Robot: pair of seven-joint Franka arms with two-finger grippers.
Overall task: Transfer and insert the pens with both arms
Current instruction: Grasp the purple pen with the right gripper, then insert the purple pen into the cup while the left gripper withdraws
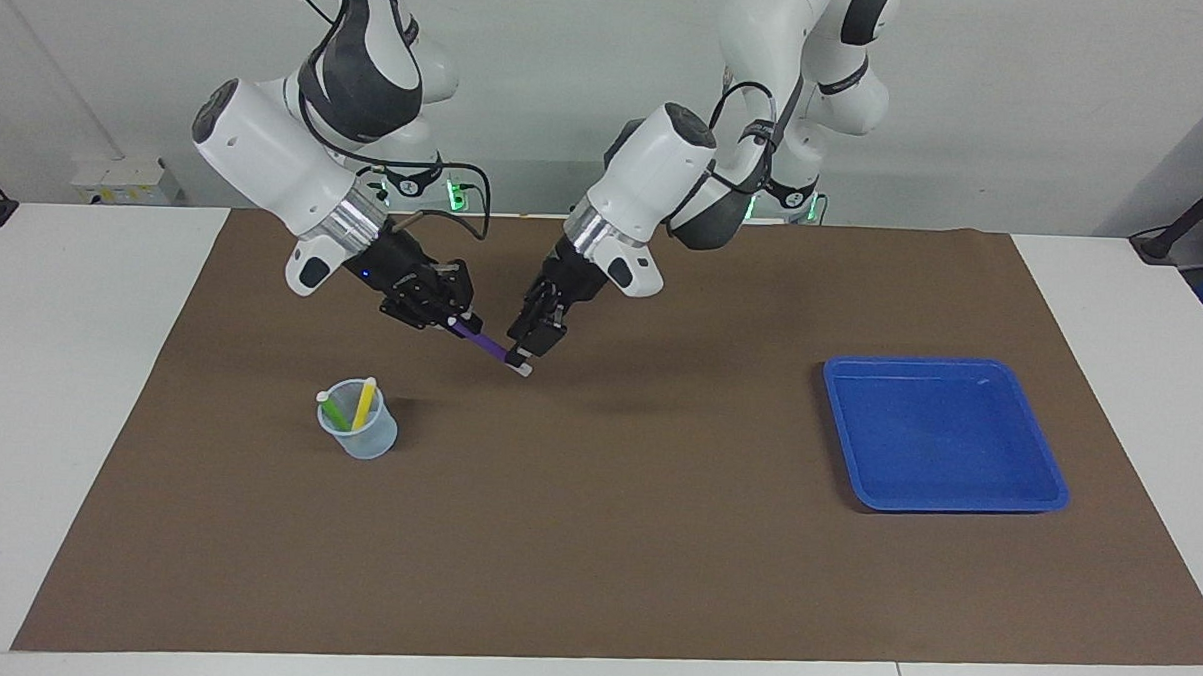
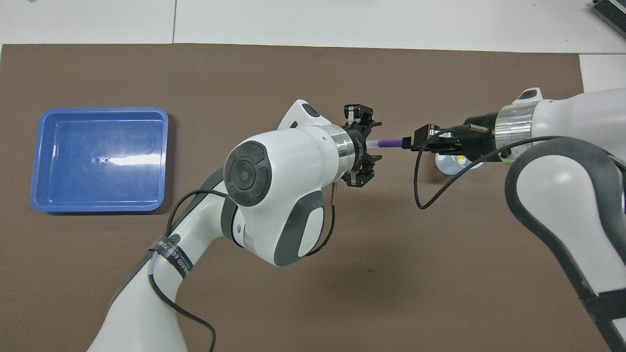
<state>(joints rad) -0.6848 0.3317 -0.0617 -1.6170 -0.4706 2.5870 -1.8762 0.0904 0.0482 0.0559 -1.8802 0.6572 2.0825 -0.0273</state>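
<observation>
On white table (image 1: 80,380) — brown mat (image 1: 614,539).

left pincer (image 1: 531,344) fingers spread | right pincer (image 1: 452,313) clamped, both raised

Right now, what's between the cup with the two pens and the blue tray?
Only bare brown mat lies between the cup and the tray, as the facing view shows. The purple pen, held by the right pincer, hangs nearer the robots.
</observation>
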